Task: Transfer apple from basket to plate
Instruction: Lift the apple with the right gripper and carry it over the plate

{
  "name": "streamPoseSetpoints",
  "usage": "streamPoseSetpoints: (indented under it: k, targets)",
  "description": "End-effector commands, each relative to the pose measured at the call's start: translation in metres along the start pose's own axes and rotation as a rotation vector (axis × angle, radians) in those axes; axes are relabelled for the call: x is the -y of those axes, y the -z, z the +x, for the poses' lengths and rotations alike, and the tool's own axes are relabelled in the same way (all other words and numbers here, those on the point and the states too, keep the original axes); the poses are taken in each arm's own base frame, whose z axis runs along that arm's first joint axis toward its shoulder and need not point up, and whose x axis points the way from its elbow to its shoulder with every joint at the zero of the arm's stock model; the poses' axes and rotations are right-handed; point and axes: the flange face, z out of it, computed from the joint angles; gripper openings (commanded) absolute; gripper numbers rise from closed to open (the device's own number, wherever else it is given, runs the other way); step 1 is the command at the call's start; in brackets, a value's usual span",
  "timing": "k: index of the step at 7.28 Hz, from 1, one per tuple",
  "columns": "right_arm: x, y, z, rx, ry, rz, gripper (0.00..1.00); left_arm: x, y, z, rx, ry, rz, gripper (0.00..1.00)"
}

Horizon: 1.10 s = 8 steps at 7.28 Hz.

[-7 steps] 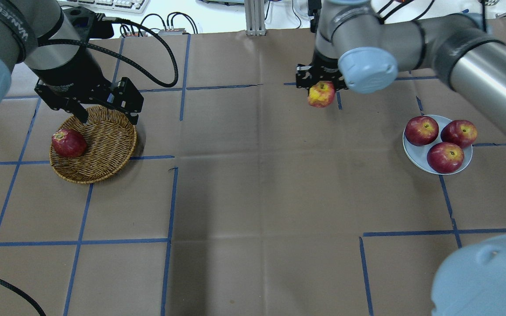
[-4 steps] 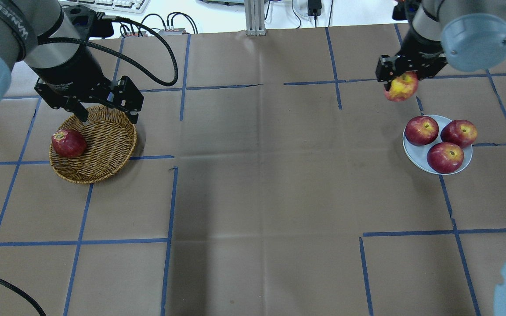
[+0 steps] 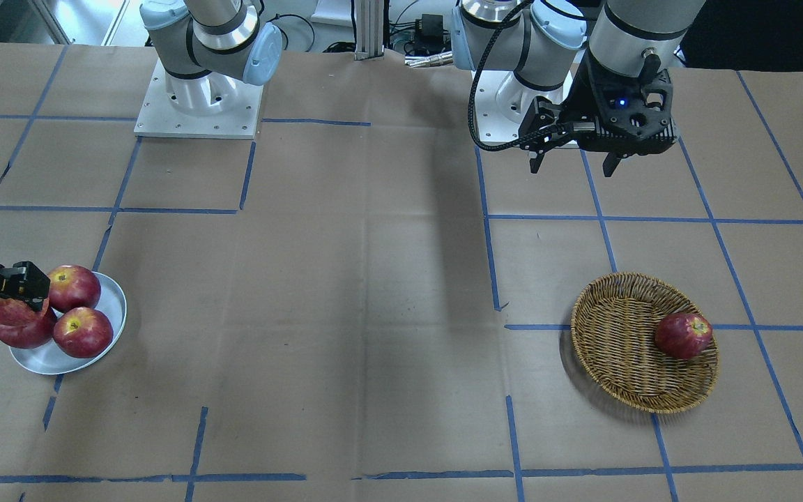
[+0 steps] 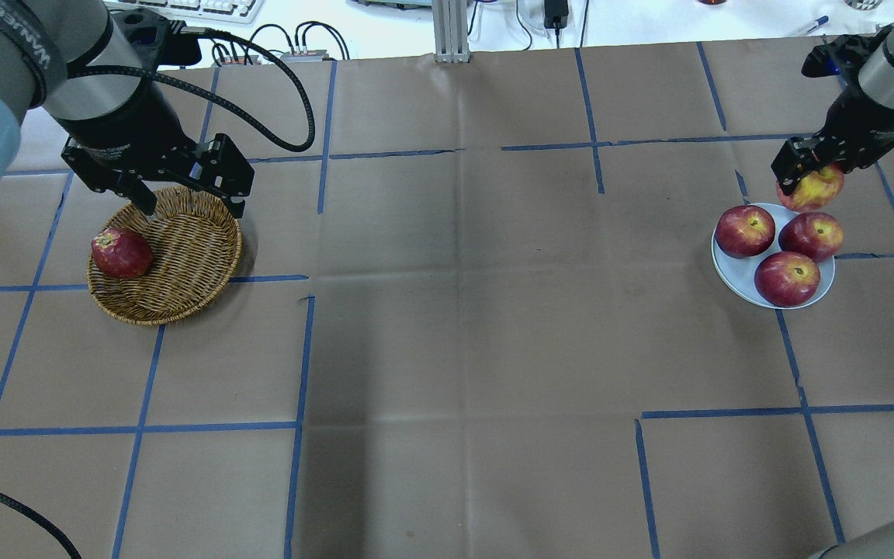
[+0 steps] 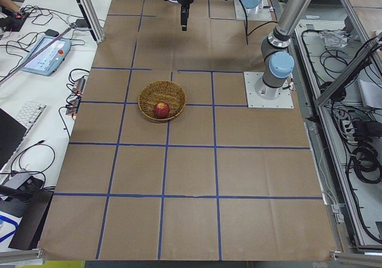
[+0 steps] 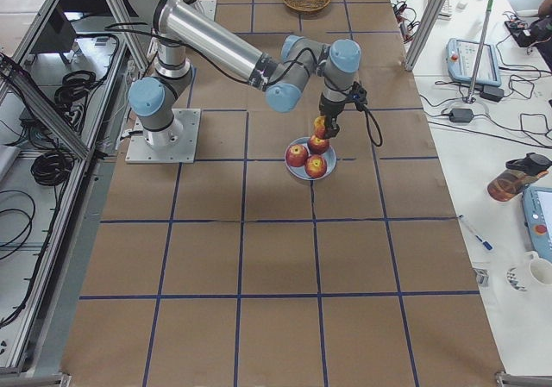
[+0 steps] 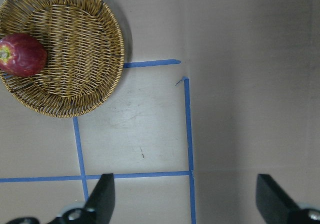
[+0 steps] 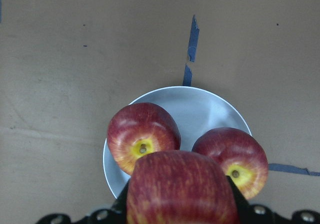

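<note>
My right gripper (image 4: 808,180) is shut on the pale pinkish-red apple (image 4: 816,189) and holds it just above the far edge of the grey-blue plate (image 4: 734,268). In the right wrist view the apple (image 8: 180,189) hangs over the plate (image 8: 200,109), between two dark red apples (image 8: 142,136). Three dark apples lie on the plate. The wicker basket (image 4: 183,264) sits at the left and holds one dark red apple (image 4: 121,252). My left gripper (image 4: 192,203) is open and empty, high over the basket's far rim.
A metal post (image 4: 451,31), cables and a keyboard lie along the far table edge. Both arm bases (image 3: 199,104) stand at the robot's side of the table. Blue tape lines cross the brown paper table cover.
My right gripper has carried the pale apple to the right, from the far middle of the table to the plate's far edge. The left arm has not moved.
</note>
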Motion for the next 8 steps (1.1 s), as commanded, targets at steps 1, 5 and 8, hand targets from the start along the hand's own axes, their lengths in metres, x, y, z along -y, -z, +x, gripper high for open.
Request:
streamPoseSetpoints:
  k: [1,5,8]
  targets:
    - [-0.01,-0.051,0.001,0.005,0.001,-0.012,0.5,0.0,-0.001,0.0,0.0,0.0,-0.002,0.99]
    - [-0.018,-0.045,-0.002,-0.002,-0.001,-0.026,0.51,0.0,-0.001,0.0,0.0,0.0,-0.002,0.99]
    - [-0.023,-0.053,0.0,-0.018,-0.004,-0.052,0.52,0.0,-0.001,0.0,0.0,0.0,-0.002,0.99]
